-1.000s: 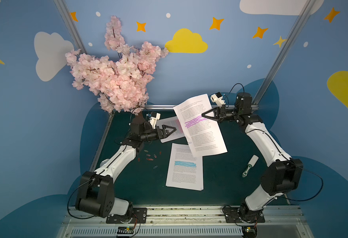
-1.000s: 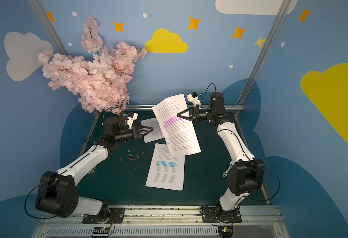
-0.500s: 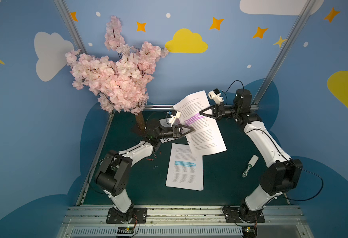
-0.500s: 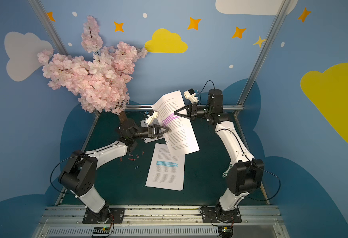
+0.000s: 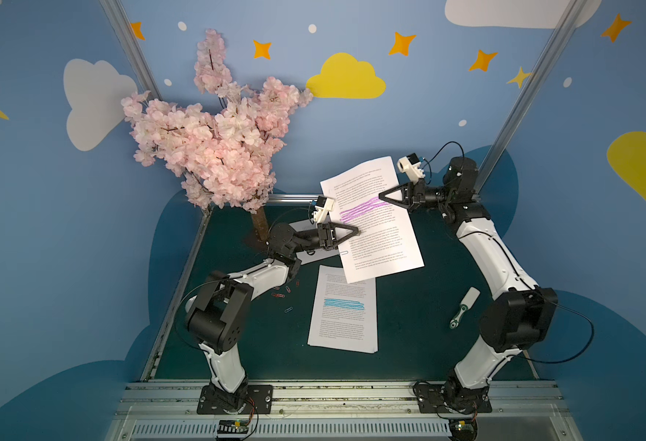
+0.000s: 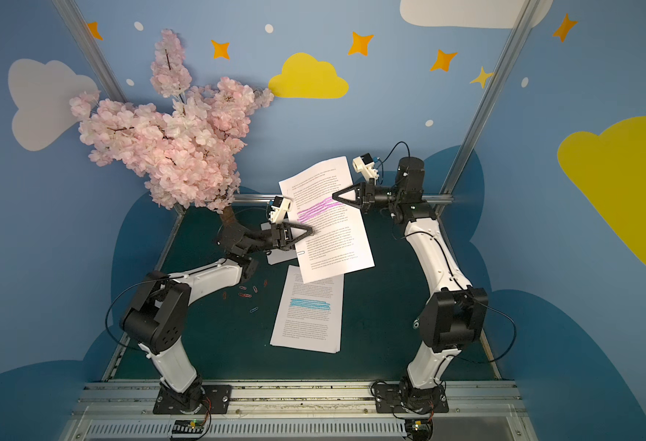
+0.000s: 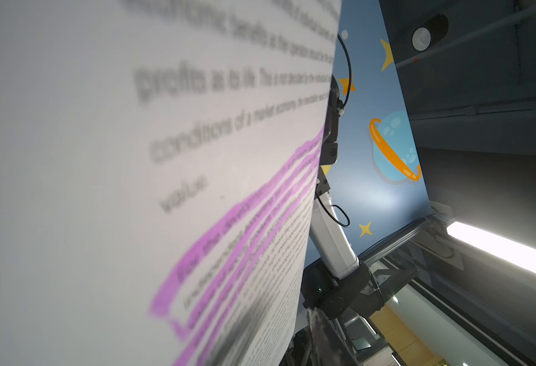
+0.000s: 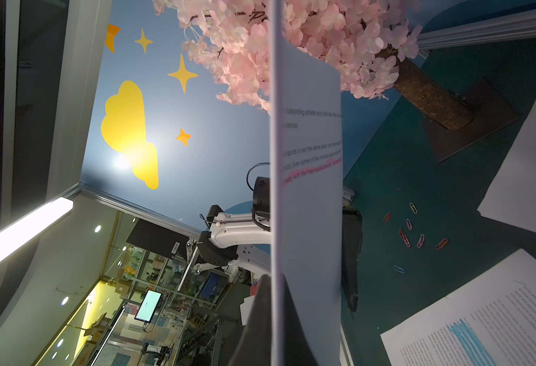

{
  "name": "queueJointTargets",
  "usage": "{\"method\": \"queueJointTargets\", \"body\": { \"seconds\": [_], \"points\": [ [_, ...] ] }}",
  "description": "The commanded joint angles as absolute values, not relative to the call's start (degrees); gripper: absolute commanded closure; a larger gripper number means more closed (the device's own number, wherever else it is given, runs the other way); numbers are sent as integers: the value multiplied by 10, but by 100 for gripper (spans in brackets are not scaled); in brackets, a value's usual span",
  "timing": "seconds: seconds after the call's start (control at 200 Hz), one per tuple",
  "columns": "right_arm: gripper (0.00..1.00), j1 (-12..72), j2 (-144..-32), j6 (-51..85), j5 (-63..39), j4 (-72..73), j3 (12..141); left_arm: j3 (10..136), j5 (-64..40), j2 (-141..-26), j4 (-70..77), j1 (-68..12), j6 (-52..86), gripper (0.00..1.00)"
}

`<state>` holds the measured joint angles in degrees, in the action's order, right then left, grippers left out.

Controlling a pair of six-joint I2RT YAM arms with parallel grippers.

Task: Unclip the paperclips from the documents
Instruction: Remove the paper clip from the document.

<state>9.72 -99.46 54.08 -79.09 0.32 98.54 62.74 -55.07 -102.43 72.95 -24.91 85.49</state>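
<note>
Right gripper (image 5: 380,197) is pinching the right edge of the purple-band document (image 5: 374,236), jaws pressed together on the paper, and it's holding the stack tilted in the air above the back half of the mat (image 5: 409,343). Left gripper (image 5: 356,230) is sitting with its tips at that stack's left edge; I'm not able to tell whether its jaws are spread or gripping, and the left wrist view is giving me only blurred print and the purple band (image 7: 101,158). A pale clip (image 5: 344,252) is hanging on the same left edge, just beside the left tips. The blue-band document (image 5: 344,309) is lying flat mid-mat toward the front edge. A third document (image 5: 313,257) is lying near the back-left corner, mostly hidden under the left gripper. Loose paperclips (image 5: 285,292), red, pink and blue, are lying scattered between the left arm and the blue-band stack. A blossom tree (image 5: 218,141) is standing in the back-left corner, and a white-handled tool (image 5: 464,313) is lying near the right edge.
</note>
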Motion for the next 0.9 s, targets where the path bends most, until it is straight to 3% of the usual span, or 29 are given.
{"method": "queueJointTargets", "body": {
  "seconds": [0.0, 0.25, 0.415, 0.896],
  "points": [
    [100, 81, -1004, 556, -796, 40, 1011, 623, -557, -1006, 738, -246, 863, 55],
    [100, 70, -1010, 556, -790, 49, 1008, 607, -579, -956, 637, -231, 803, 59],
    [100, 69, -1016, 563, -782, 61, 1012, 611, -595, -950, 602, -227, 789, 70],
    [100, 67, -1018, 553, -781, 57, 1011, 594, -619, -924, 558, -201, 779, 84]
  ]
}}
